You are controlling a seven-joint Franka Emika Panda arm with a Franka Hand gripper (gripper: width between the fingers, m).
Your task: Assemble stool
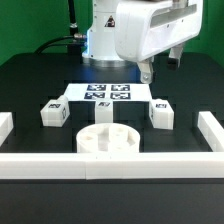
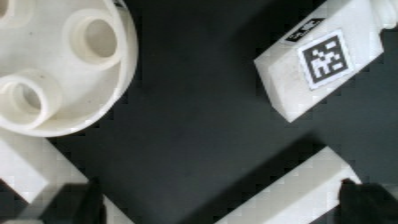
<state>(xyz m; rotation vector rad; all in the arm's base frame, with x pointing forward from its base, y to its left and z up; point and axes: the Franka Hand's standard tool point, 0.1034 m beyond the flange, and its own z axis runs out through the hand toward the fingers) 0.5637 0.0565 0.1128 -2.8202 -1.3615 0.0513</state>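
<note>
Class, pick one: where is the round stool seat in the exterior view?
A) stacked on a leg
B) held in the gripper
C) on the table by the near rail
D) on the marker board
C: the seat lies on the black table beside the near rail.

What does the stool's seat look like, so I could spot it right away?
On the black table, find the long white rail nearest the camera. The seat lies behind its middle, in front of the marker board. It is the only round piece, a thick disc with holes; the legs beside it are tagged blocks.
</note>
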